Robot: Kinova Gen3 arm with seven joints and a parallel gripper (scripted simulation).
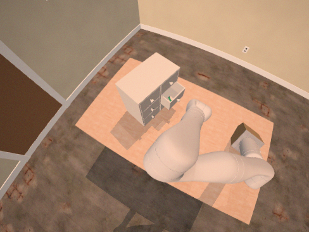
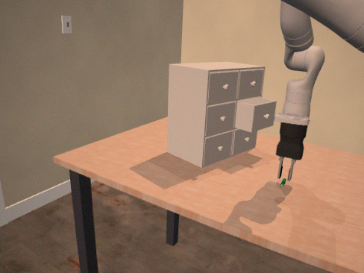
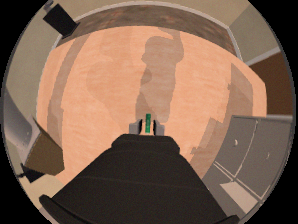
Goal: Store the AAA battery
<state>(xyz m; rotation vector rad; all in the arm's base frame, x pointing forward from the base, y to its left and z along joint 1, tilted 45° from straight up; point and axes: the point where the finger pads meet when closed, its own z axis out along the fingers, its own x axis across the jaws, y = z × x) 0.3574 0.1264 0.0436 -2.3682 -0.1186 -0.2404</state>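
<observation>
A: Item one, the tabletop [image 2: 157,175]: pale orange wood grain on dark legs, lying under the hand. No brand, label or writing can be read on it, or on any item listed here.

B: Item two?

A: The chest [image 2: 186,112]: cream-white case, two columns of three grey drawers with small pale knobs, standing on the tabletop off to one side of the hand and higher than its fingertips. The open drawer [image 2: 257,115] is the middle one of the column nearer the hand, pulled partway out. Seen from above, a green battery in the drawer [image 1: 170,98] lies on its floor.

B: Item three?

A: The arm [image 2: 302,82]: light grey, coming down from above to a black wrist. Item four, the hand [image 2: 284,176]: two thin fingers pointing straight down, spread to about half their travel, nothing between them.

B: And the task's thing?

A: Item five, the AAA battery [image 2: 283,182]: a short green cylinder with a pale end, lying flat on the tabletop directly under the fingertips, on the edge of the hand's shadow. In the wrist view it shows as a green sliver in line with the gap between the fingers. Whether the tips touch it cannot be told.
</observation>
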